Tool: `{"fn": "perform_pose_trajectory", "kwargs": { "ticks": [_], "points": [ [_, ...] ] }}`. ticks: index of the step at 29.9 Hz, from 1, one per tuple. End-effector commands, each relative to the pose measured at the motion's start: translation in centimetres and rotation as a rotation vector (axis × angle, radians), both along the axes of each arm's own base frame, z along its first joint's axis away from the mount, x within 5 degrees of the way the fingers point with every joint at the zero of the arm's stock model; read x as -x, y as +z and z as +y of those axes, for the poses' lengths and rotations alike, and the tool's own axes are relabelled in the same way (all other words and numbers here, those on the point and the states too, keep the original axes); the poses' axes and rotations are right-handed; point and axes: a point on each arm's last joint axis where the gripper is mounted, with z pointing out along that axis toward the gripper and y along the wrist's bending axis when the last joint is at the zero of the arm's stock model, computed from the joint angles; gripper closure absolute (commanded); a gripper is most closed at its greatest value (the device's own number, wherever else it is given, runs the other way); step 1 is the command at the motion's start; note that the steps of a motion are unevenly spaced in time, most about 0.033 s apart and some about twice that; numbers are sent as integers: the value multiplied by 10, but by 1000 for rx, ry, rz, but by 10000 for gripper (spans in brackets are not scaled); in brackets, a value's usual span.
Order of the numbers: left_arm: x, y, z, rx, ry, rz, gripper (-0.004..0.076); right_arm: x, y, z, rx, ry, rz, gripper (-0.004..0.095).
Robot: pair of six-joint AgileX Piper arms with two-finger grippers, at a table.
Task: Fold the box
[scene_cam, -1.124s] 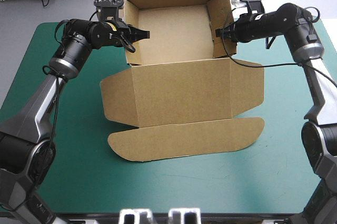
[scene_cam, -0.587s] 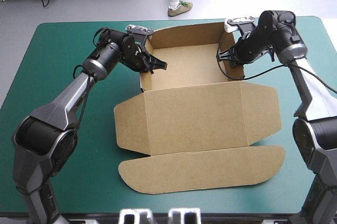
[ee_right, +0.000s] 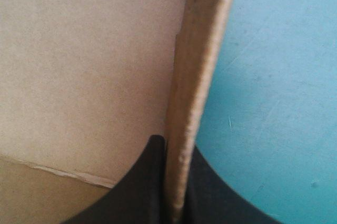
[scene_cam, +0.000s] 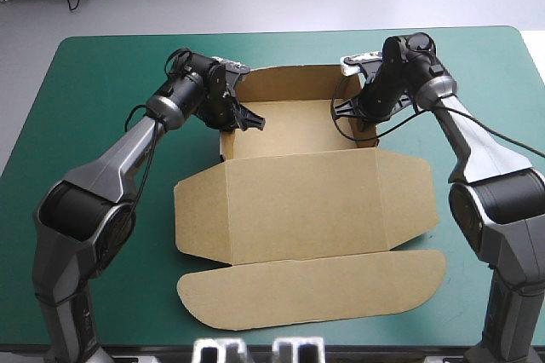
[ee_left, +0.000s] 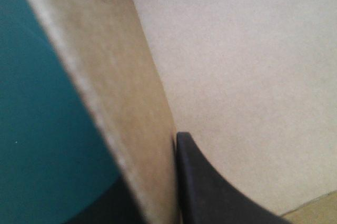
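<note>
Across the centre of the high view, the brown cardboard box (scene_cam: 315,210) lies on the teal-green worktop (scene_cam: 102,82). It forms an open tray toward the upper frame, with the lid and its rounded flap flat toward the lower frame.

The left end effector (scene_cam: 244,121) meets the tray's left wall and the right end effector (scene_cam: 347,109) its right wall. Each outer black finger is partly hidden behind the board.

Left wrist view: the left end effector (ee_left: 158,187) is all but closed on the wall. The box (ee_left: 253,77) is cut off at the top, right and bottom, the outer finger is only a dark blur, and the worktop (ee_left: 31,129) lies beside it.

Right wrist view: the right end effector (ee_right: 176,182) likewise pinches the wall edge of the box (ee_right: 79,66), with the worktop (ee_right: 274,77) outside it.
</note>
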Motion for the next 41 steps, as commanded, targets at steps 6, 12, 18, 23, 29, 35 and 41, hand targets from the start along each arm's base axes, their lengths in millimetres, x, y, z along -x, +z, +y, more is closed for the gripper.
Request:
{"fn": "perform_pose_trajectory", "kwargs": {
  "ticks": [6, 12, 18, 23, 29, 35, 41],
  "points": [
    [18, 28, -3, 12, -111, 14, 551, 7, 23, 4, -43, 4, -46, 763],
    [14, 27, 15, -9, -67, 53, 300, 12, 3, 1, -1, 2, 17, 268],
    [13, 27, 17, 2, -60, 55, 277, 16, 13, -1, -5, -8, -6, 132],
    [13, 28, 16, 5, -64, 55, 277, 25, 42, -5, -6, 18, -89, 132],
    [17, 44, 16, 51, -82, -6, 277, 33, 86, -8, -33, 21, -222, 134],
    [26, 92, 20, 97, -87, -122, 277, 42, 117, -9, -72, 32, -312, 141],
    [58, 153, 35, 130, -125, -292, 321, 43, 120, -9, -64, 54, -325, 140]
  ]
}}
